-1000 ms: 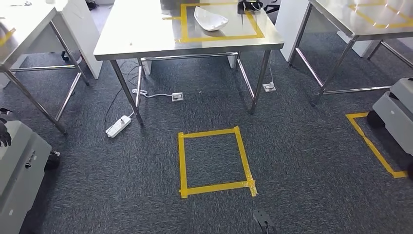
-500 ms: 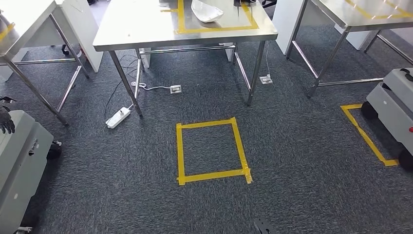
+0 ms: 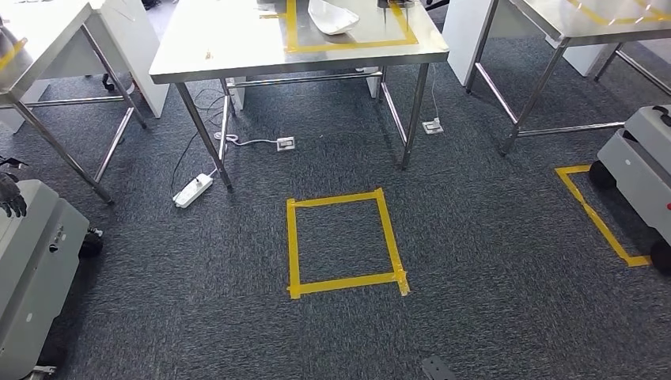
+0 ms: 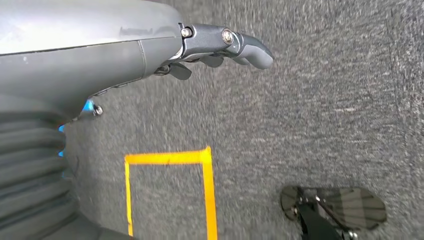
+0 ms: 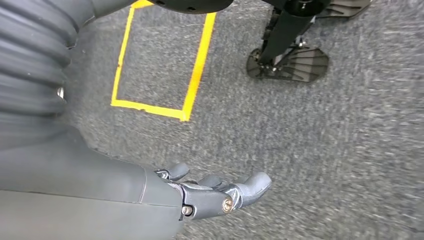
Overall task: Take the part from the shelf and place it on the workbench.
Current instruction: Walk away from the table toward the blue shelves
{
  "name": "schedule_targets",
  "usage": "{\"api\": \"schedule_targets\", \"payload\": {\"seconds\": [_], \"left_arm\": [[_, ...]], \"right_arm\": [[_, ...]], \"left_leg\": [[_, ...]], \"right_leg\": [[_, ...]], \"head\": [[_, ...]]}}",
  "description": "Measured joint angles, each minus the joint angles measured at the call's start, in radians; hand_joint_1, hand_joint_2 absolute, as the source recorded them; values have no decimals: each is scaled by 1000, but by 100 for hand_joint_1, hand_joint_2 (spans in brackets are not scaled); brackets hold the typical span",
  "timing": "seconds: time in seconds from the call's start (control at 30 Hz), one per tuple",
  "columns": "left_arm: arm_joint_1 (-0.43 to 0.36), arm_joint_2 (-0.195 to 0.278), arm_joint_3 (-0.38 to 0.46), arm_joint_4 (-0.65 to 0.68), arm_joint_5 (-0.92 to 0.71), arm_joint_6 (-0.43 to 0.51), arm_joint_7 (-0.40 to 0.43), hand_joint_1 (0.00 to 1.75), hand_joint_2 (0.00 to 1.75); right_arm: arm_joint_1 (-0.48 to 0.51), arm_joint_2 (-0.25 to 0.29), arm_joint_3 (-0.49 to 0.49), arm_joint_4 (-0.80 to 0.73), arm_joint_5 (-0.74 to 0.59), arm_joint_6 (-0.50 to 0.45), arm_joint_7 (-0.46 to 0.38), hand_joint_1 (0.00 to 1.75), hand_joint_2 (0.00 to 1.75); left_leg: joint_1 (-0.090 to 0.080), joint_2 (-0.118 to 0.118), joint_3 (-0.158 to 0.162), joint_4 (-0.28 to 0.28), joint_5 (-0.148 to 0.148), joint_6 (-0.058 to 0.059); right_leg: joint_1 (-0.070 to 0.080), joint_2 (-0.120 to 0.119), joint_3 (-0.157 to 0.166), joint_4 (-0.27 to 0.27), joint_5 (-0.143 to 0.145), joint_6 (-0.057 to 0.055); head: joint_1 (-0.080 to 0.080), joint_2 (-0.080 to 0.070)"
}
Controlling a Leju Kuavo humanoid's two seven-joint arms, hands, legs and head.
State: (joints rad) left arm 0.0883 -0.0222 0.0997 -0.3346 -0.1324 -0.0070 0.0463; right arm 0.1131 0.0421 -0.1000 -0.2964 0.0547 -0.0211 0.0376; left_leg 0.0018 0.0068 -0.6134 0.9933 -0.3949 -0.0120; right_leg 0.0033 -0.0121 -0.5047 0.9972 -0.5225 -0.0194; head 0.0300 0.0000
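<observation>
The left hand (image 4: 220,47) hangs over the grey carpet (image 4: 325,115), holding nothing, its fingers (image 4: 252,52) stretched out and slightly apart. The right hand (image 5: 215,192) also hangs above the carpet, holding nothing, with its fingers (image 5: 250,186) loosely extended and apart. Near each hand, a square of yellow tape (image 4: 170,192) lies on the carpet.

In the head view the same yellow tape square (image 3: 344,241) sits in the middle of the floor, just in front of a steel table (image 3: 229,51). On the far part of that tabletop a white part (image 3: 332,16) lies inside a yellow tape outline (image 3: 352,43); its far edge is cut off by the frame. Whether this is the part meant for the task cannot be told, and the shelf cannot be made out.

Under the table, a white power strip (image 3: 193,191) rests on the carpet beside the near left leg, with a cable running back to a small white box (image 3: 286,143). Another steel table (image 3: 47,32) stands to the left, and a third (image 3: 585,20) to the right. A grey cart (image 3: 32,269) stands at the left edge with a dark gloved hand (image 3: 11,198) resting on its top. Another grey cart (image 3: 641,174) on black wheels stands at the right edge, next to a second yellow tape mark (image 3: 597,214) on the floor.
</observation>
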Motion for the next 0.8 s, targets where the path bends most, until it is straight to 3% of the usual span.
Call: {"api": "schedule_targets", "payload": {"seconds": [0.17, 0.3, 0.43, 0.5, 0.57, 0.63, 0.67, 0.7, 0.73, 0.8], "left_arm": [[37, 7, -36, -25, 116, 5, -39, 0, 0], [33, 12, -48, -67, 133, 6, -47, 0, 0], [-19, 15, -55, -154, 134, 6, -49, 0, 0], [-50, 15, -59, -201, 134, 6, -49, 0, 0], [-80, 15, -62, -246, 134, 6, -50, 0, 0], [-104, 15, -64, -280, 134, 6, -50, 0, 0], [-110, 15, -64, -291, 134, 7, -50, 0, 0], [-111, 16, -64, -296, 134, 7, -50, 0, 0], [-105, 15, -64, -294, 134, 7, -49, 0, 0], [-79, 14, -65, -272, 134, 7, -48, 0, 0]], "right_arm": [[24, -16, 37, -37, -42, 18, -30, 0, 0], [57, -18, 55, -37, -49, 20, -35, 0, 175], [120, -20, 68, 12, -50, 20, -35, 0, 175], [158, -25, 69, 46, -51, 20, -35, 0, 175], [193, -30, 69, 81, -51, 21, -34, 0, 175], [216, -34, 70, 114, -52, 21, -34, 0, 175], [223, -36, 70, 125, -52, 21, -34, 0, 175], [224, -38, 70, 131, -53, 20, -34, 0, 175], [221, -39, 70, 131, -53, 20, -34, 0, 175], [195, -40, 70, 111, -53, 21, -35, 0, 175]], "left_leg": [[-1, 1, -4, 3, -2, 2], [-3, 3, -7, 13, -9, 13], [-6, -1, -13, 16, -14, 23], [0, -10, -7, 3, -9, 29], [9, -25, -2, -7, -1, 34], [9, -43, -11, -2, 0, 34], [9, -53, -18, 2, 1, 33], [10, -64, -24, 7, 3, 31], [11, -75, -31, 12, 5, 28], [13, -93, -43, 22, 10, 19]], "right_leg": [[-1, 0, -3, -1, 0, 2], [-4, 4, -5, 0, -1, 11], [-6, -1, 0, -3, -3, 21], [-6, -1, 4, 4, -13, 29], [-8, 6, -23, 75, -65, 37], [-11, 9, -86, 209, -142, 43], [-13, 9, -109, 260, -163, 45], [-15, 10, -115, 276, -162, 47], [-18, 11, -98, 247, -142, 48], [-22, 31, -26, 117, -82, 48]], "head": [[0, 0], [0, 0], [0, 0], [1, 0], [5, 0], [8, 0], [8, 0], [9, 0], [9, 0], [9, 0]]}}
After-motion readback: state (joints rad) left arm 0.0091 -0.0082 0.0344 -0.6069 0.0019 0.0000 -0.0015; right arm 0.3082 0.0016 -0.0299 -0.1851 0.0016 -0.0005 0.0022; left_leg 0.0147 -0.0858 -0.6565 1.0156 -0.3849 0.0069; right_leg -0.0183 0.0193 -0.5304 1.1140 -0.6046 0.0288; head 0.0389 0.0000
